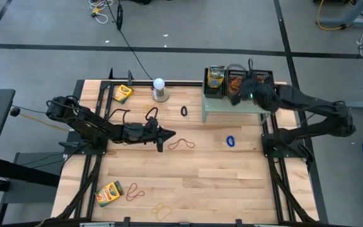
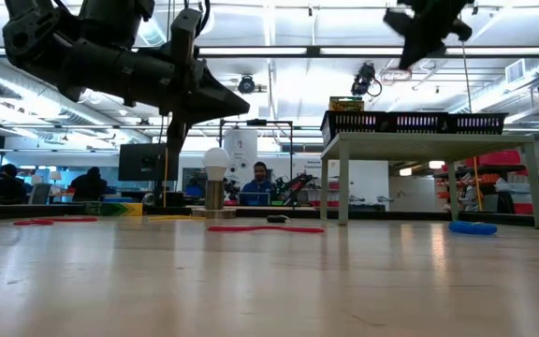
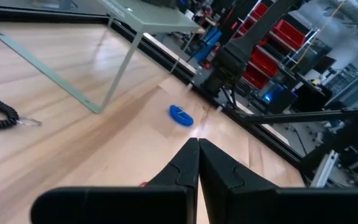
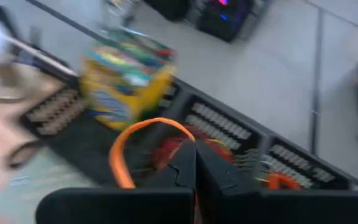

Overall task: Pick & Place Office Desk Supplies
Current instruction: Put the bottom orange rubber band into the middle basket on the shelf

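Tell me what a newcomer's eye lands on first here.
The right gripper hangs over the black mesh baskets on the green riser, its fingers shut on an orange rubber band. Beside it, a crayon box stands in the leftmost basket. The left gripper hovers mid-table above a red band.

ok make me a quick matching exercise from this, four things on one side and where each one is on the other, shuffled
Things:
1. blue rubber band
2. white ball lamp
3. right gripper
4. left gripper

Places:
A. over the black mesh baskets on the green riser, shut on an orange rubber band
B. mid-table, shut, beside a red rubber band
C. bare wood in front of the riser
D. far edge of the table, between a crayon box and the riser

Pairs: 1-C, 2-D, 3-A, 4-B
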